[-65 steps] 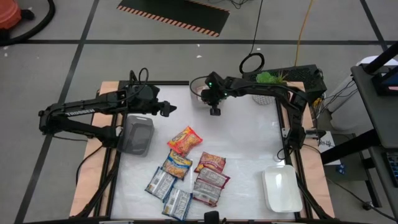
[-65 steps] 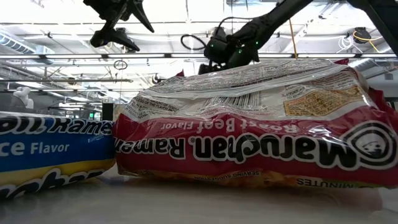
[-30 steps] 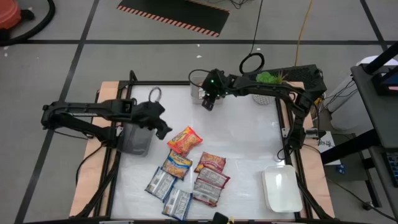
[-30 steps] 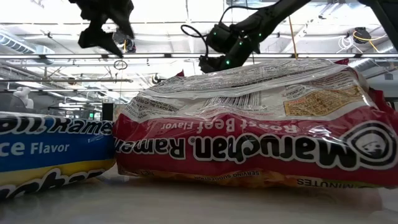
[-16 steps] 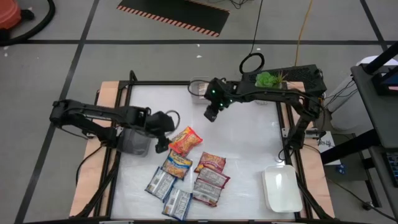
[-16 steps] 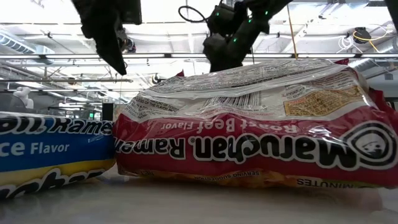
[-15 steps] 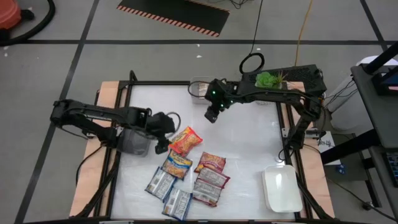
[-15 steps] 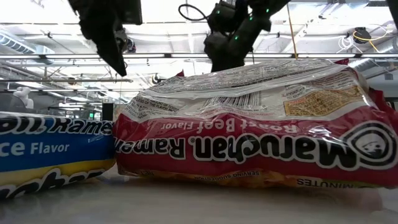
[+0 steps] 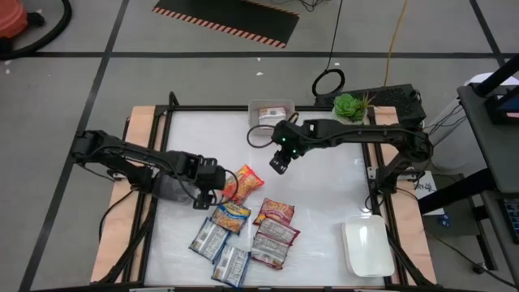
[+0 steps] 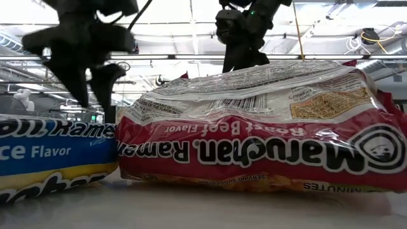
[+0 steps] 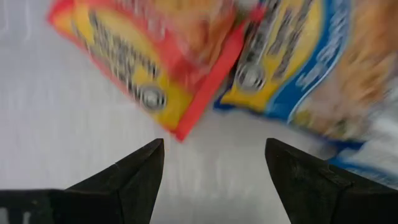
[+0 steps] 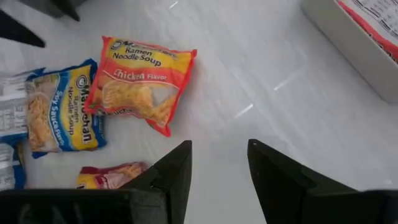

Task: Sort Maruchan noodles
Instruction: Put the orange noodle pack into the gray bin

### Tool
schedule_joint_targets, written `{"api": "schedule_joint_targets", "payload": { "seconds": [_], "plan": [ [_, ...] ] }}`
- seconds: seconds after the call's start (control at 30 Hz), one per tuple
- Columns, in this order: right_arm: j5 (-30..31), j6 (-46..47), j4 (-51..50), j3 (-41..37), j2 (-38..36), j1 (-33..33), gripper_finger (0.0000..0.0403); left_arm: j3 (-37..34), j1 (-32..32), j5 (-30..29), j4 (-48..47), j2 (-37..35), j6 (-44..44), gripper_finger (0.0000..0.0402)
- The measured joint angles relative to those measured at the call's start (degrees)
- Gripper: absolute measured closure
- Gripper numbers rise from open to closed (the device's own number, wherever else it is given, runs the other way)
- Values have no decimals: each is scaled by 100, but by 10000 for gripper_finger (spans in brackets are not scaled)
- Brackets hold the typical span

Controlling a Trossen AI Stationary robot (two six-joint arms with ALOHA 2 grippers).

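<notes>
The Maruchan noodles lie flat in a loose cluster near the table's front. They are an orange-red packet (image 9: 242, 182), a blue-and-yellow one (image 9: 231, 216), a maroon one (image 9: 276, 212) and several silvery ones (image 9: 272, 243). My left gripper (image 9: 214, 189) points down, open, just left of the orange-red packet. In the left wrist view its fingers (image 11: 214, 168) straddle bare table in front of that packet's corner (image 11: 181, 129). My right gripper (image 9: 280, 164) hovers open above the table's middle, looking down on the orange-red packet (image 12: 140, 81).
A grey tray (image 9: 169, 188) lies under my left arm at the table's left. A white tray (image 9: 366, 247) sits at the near right. A shallow tray (image 9: 272, 111) with a packet in it stands at the far edge, next to a green plant (image 9: 350, 104).
My left gripper has sunk and gone toward the near edge, rolling about its own axis, down to beside the orange-red packet. My right gripper has left the far tray and moved toward the table's middle. No packet has moved.
</notes>
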Motion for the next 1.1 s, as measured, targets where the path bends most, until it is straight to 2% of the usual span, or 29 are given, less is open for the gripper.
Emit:
{"api": "schedule_joint_targets", "payload": {
  "seconds": [0.2,0.37,0.47,0.67,1.1],
  "plan": [
    [70,333,-62,0,-14,277,254,-250,0,-244,281,-2,148,122],
    [59,387,-155,0,-15,416,254,-523,-62,-266,1264,-2,875,122],
    [59,426,-348,0,-15,500,254,-794,-74,-266,1786,-2,1011,122],
    [65,262,-735,0,-15,639,254,-1203,-72,-637,1852,-2,210,122],
    [81,-354,-706,0,-14,553,255,-1687,39,-665,2381,182,-874,122]
  ]
}}
